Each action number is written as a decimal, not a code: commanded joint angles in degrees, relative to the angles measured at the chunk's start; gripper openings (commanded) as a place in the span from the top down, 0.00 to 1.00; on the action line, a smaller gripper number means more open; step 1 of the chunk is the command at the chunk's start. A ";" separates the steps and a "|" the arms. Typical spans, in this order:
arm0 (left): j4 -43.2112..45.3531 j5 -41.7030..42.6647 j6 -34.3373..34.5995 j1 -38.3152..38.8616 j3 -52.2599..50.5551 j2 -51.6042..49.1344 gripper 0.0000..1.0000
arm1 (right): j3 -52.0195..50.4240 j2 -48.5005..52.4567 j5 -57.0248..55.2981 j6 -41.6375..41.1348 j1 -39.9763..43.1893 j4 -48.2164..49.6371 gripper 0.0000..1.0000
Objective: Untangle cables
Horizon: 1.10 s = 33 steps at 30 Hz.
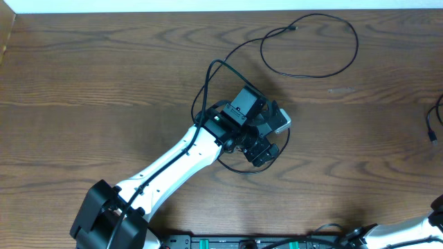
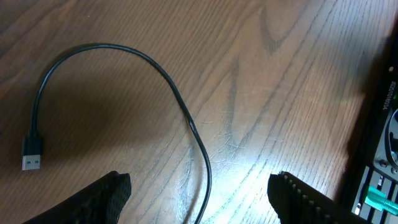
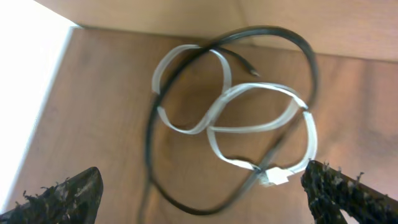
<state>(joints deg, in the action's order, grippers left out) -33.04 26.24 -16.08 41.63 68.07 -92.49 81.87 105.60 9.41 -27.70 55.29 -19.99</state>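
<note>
A thin black cable (image 1: 346, 62) loops at the table's far right of centre and runs down under my left gripper (image 1: 275, 138). In the left wrist view this cable (image 2: 186, 115) curves from a USB plug (image 2: 32, 155) at the left to between the fingers of the open, empty left gripper (image 2: 200, 198). In the right wrist view a white cable (image 3: 261, 127) and a black cable (image 3: 168, 87) lie looped through each other, with a white plug (image 3: 277, 177) low on the right. My right gripper (image 3: 202, 196) is open above them and holds nothing.
The wooden table (image 1: 90, 83) has its far edge along the top. A short bit of black cable (image 1: 433, 124) shows at the right edge. The right arm (image 1: 415, 229) is only partly visible at the bottom right. The left arm's own thicker wire (image 1: 206, 83) arcs beside its wrist.
</note>
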 commanded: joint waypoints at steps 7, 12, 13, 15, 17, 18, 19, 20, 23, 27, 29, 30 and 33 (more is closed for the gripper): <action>-0.11 0.09 0.74 -0.20 0.39 0.00 0.24 | 1.11 0.20 22.97 -9.09 0.09 8.17 0.01; 0.02 0.04 0.72 -0.20 0.39 0.00 0.24 | 1.11 0.04 27.50 -1.64 -1.75 6.34 0.01; 0.20 0.04 0.72 -0.20 0.39 0.00 0.24 | 1.11 0.04 29.11 1.92 -2.89 6.25 0.01; 0.39 0.04 0.74 -0.20 0.39 0.00 0.24 | 1.14 0.04 29.86 5.11 -4.59 5.73 0.01; 0.57 0.04 0.76 -0.22 0.39 0.00 0.24 | 1.14 0.04 29.92 9.84 -8.59 4.66 0.01; 0.55 0.02 0.81 -0.22 0.39 0.00 0.23 | 1.14 0.04 29.66 11.47 -10.27 4.28 0.01; 0.59 -0.57 1.57 -0.22 0.39 0.00 0.24 | 1.11 0.04 28.96 13.27 -12.61 3.69 0.01; 0.61 -1.86 2.71 -0.22 0.39 0.00 0.24 | 1.14 0.04 27.65 14.47 -14.82 2.84 0.01; 0.61 -9.11 6.95 -0.28 0.39 0.00 0.24 | 1.11 0.04 21.62 19.54 -22.99 -1.14 0.01; 0.96 -9.40 7.91 -1.49 0.39 0.00 0.24 | 1.11 0.07 14.40 28.44 -35.12 -7.85 0.01; 0.98 -9.40 9.38 -2.58 0.39 0.00 0.24 | 1.07 0.11 10.25 32.94 -41.59 -11.87 0.01; 1.03 -9.42 10.14 -3.15 0.39 0.00 0.24 | 0.96 0.17 8.48 35.56 -44.52 -13.57 0.01; 3.28 -9.40 17.31 -6.10 0.42 0.02 0.24 | 0.68 0.70 5.77 43.47 -50.97 -17.92 0.01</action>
<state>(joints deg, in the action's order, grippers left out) -31.51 17.82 -6.70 38.44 68.07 -92.49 82.39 105.69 21.12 5.34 9.61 -35.18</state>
